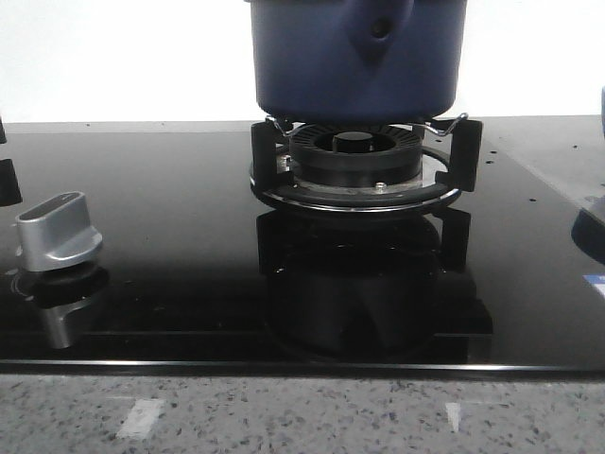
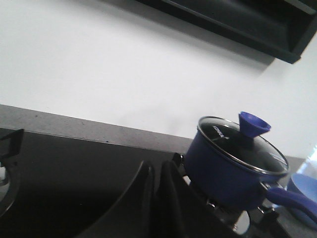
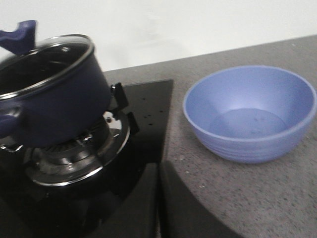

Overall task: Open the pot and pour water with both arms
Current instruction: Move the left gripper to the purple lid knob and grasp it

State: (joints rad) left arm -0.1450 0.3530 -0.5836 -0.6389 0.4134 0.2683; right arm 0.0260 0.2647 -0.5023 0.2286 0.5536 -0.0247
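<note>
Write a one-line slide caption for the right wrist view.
Lidded blue pot sits on the stove burner, empty blue bowl beside it on the counter.

The pot [image 1: 357, 57] sits on the burner [image 1: 356, 163], the knob [image 1: 59, 230] left, the bowl [image 3: 251, 113] right.

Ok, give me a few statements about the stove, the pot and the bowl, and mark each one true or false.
1. The pot sits on the burner. True.
2. The glass lid is off and lying on the counter. False: it is on the pot, blue knob up.
3. The blue bowl stands on the black glass stovetop. False: it stands on the speckled counter beside the stovetop.
4. The bowl looks empty. True.
5. The left tool is clamped on the pot handle. False: its fingers are shut together, apart from the pot.
</note>
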